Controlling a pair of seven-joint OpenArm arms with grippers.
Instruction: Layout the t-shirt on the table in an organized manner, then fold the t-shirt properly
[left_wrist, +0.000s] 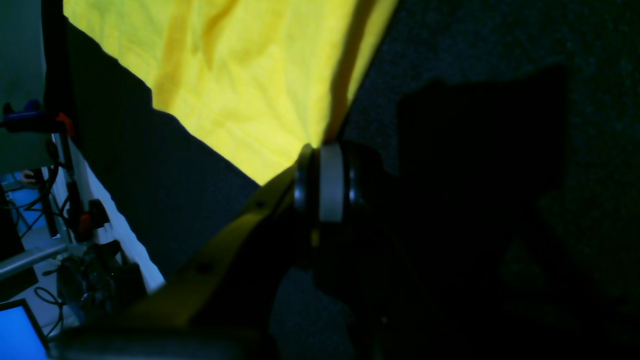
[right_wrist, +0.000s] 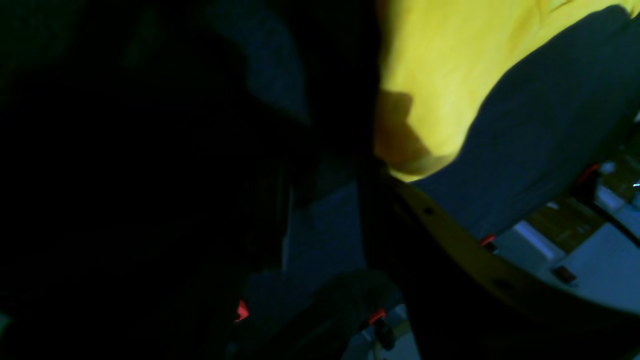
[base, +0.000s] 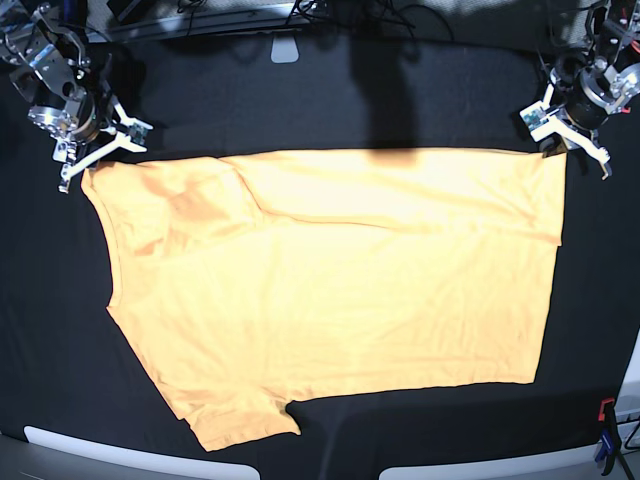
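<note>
At the far corner of the table (base: 330, 100) on the base view's right, our left gripper (base: 556, 140) is pinched fully closed on the hem corner of the t-shirt (base: 340, 290), the cloth running out from between its jaws in a taut fan in the wrist view. Toward the opposite far corner, our right gripper (base: 93, 155) sits with its jaws partly apart at the shirt's shoulder edge; we cannot tell whether it actually has cloth in its bite. Outward from both, the shirt lies spread across the middle of the tabletop, its far edge drawn nearly straight, one sleeve reaching toward the near edge, a fold running across the upper body. We judge it light, limp and prone to creasing and dragging, so corners, hems and shoulder seams look like the surest places to grip.
</note>
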